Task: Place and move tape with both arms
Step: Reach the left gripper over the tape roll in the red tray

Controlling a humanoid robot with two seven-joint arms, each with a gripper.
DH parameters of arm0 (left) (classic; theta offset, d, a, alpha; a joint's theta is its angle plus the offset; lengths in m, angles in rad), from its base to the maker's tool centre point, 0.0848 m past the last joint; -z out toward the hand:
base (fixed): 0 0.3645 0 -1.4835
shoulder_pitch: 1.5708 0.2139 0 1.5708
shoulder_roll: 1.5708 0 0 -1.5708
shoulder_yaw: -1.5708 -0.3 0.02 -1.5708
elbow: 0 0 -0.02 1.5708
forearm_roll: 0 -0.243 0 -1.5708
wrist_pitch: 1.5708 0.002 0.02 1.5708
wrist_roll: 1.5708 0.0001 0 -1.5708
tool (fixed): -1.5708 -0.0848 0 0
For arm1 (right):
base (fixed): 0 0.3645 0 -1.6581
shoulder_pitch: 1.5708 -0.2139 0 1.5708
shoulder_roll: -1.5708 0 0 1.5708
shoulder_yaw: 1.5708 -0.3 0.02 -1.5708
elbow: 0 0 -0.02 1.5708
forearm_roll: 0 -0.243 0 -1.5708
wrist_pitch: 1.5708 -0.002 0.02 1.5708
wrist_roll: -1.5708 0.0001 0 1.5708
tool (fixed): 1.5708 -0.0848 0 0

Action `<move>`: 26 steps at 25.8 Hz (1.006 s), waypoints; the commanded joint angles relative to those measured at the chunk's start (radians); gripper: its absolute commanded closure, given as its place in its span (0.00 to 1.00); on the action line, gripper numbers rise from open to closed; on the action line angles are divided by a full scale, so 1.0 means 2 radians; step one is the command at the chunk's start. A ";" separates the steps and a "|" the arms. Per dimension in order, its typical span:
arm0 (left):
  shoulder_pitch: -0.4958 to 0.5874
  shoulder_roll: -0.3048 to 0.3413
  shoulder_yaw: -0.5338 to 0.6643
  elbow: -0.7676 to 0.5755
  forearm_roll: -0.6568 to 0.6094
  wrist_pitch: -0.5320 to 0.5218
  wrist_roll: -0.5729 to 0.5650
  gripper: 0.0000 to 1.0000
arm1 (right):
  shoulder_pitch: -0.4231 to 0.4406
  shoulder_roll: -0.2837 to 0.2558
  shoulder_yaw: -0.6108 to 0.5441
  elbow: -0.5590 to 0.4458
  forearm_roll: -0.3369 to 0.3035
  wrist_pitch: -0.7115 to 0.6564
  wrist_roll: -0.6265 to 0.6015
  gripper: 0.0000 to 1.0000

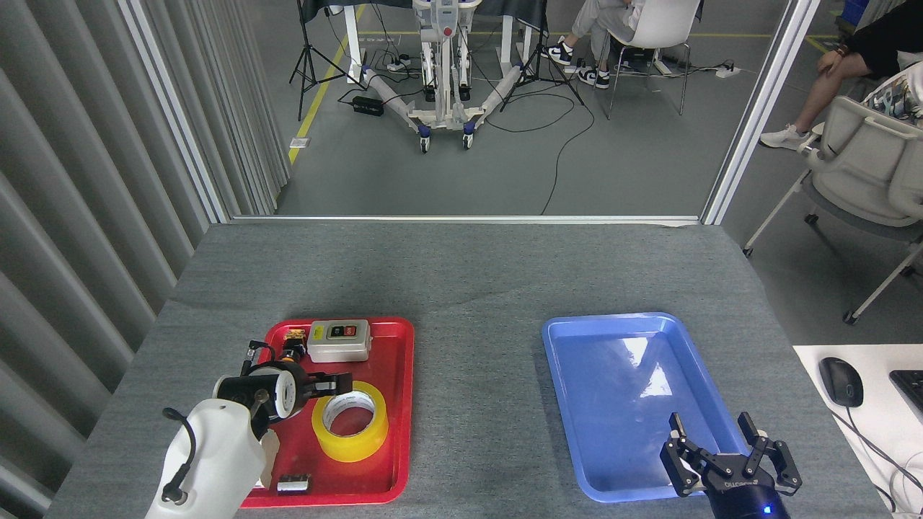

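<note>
The tape (pixel 350 432), a yellow roll with a white core, lies flat in the near half of the red tray (pixel 395 404). My left arm comes up from the lower left. Its black gripper (pixel 333 383) points right and hovers just over the roll's far left rim. The fingers are seen side-on and dark, so whether they are spread is unclear, and nothing is visibly held. My right gripper (pixel 728 453) stands open at the bottom right, over the near right corner of the blue tray (pixel 570 404), with nothing between its fingers.
The red tray also holds a grey switch box (pixel 339 340), a small yellow-and-black button (pixel 292 354) and a small metal piece (pixel 293 484). A computer mouse (pixel 840 382) sits on a white desk at right. People sit on chairs beyond the table.
</note>
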 commanded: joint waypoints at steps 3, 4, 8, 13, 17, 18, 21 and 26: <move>-0.007 0.018 -0.003 -0.001 0.000 -0.009 -0.078 0.00 | 0.000 0.004 0.000 0.001 0.001 0.000 0.000 0.00; -0.008 0.018 -0.003 -0.002 0.000 -0.013 -0.100 0.00 | 0.000 0.006 0.000 0.001 0.001 0.000 0.000 0.00; -0.012 0.018 -0.003 -0.005 0.008 -0.027 -0.163 0.00 | 0.000 0.009 0.000 0.001 0.002 0.000 0.000 0.00; -0.012 0.014 -0.006 -0.005 0.024 -0.041 -0.163 0.00 | 0.000 0.015 0.000 0.001 0.003 -0.001 0.000 0.00; -0.015 0.010 -0.019 0.001 0.029 -0.045 -0.162 0.00 | -0.001 0.018 0.000 0.001 0.006 -0.001 0.001 0.00; -0.016 0.009 -0.020 0.001 0.029 -0.046 -0.162 0.00 | -0.001 0.021 0.000 0.001 0.006 -0.001 0.001 0.00; -0.018 0.008 -0.020 0.002 0.033 -0.045 -0.160 0.00 | -0.002 0.023 0.000 0.001 0.006 -0.001 0.001 0.00; -0.019 0.009 -0.028 0.015 0.042 -0.045 -0.117 0.00 | -0.002 0.026 0.000 0.002 0.006 -0.001 0.001 0.00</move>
